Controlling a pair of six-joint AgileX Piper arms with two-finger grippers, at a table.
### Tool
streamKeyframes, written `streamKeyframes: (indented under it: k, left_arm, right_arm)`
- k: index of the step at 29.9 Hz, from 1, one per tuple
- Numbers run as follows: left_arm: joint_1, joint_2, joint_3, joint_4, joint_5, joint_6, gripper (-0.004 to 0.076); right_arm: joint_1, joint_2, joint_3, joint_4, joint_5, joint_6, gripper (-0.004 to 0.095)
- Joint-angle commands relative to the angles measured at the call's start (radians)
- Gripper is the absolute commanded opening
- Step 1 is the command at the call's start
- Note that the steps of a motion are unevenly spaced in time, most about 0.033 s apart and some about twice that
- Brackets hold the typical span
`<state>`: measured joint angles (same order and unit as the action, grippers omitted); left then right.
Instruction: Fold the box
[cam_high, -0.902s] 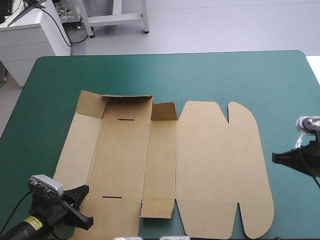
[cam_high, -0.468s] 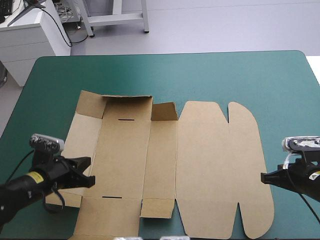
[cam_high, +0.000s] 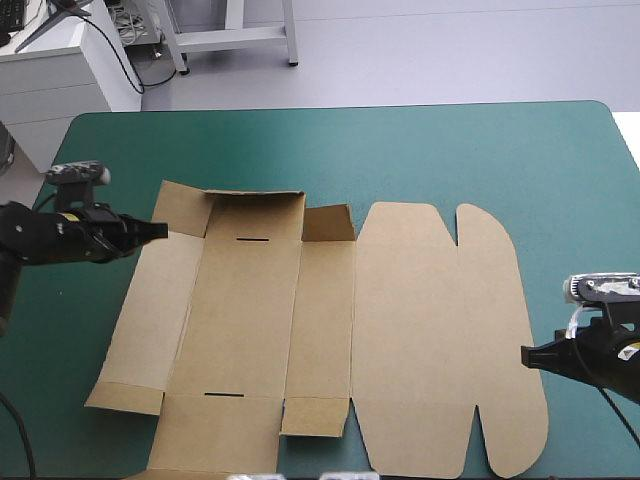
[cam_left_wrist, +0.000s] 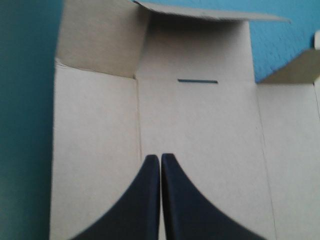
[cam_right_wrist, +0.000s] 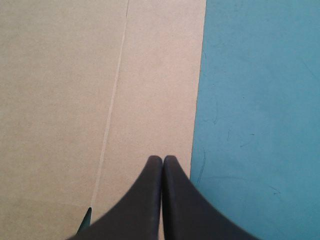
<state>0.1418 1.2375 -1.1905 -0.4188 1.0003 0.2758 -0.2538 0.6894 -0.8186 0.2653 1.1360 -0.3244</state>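
The brown box (cam_high: 330, 330) lies unfolded on the teal-green cover, its far-left flaps (cam_high: 255, 212) raised a little. My left gripper (cam_high: 160, 230) is shut, its tip over the far end of the box's left side panel. From the left wrist the shut gripper (cam_left_wrist: 160, 157) hovers over the brown box (cam_left_wrist: 200, 130), with a narrow slot (cam_left_wrist: 198, 81) ahead. At the box's right edge, toward the near side, my right gripper (cam_high: 527, 353) is shut. The right wrist view has the shut gripper (cam_right_wrist: 163, 159) over the brown box (cam_right_wrist: 75, 100) just inside that edge.
Bare teal-green cover (cam_high: 400, 150) stretches beyond the box to the table's far edge. A strip of cover (cam_right_wrist: 260, 120) runs along the box's right side. A second slot (cam_high: 224, 395) marks the near end of the middle panel.
My left gripper has swung from the box's near-left corner up along its left side to the far-left flap. The right gripper came in toward the box's right edge and then held still.
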Motion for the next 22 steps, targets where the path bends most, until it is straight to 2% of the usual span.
streamKeyframes:
  k: [1, 6, 12, 22]
  left_arm:
    - [0.140, 0.037, -0.111, -0.142, 0.040, 0.069, -0.0008]
    - [0.384, 0.063, -0.135, -0.210, 0.123, 0.126, -0.0008]
    - [0.581, 0.063, -0.135, -0.206, 0.216, 0.130, -0.0008]
    - [0.615, 0.063, -0.135, -0.211, 0.199, 0.121, -0.0008]
  right_arm:
    - [0.001, 0.001, -0.024, 0.016, -0.037, -0.009, -0.0019]
    - [0.001, 0.001, -0.024, 0.016, -0.044, -0.014, -0.0019]
    - [0.018, 0.001, -0.024, 0.014, -0.052, -0.014, -0.0019]
    - [0.050, 0.001, -0.023, 0.013, -0.054, -0.014, -0.0019]
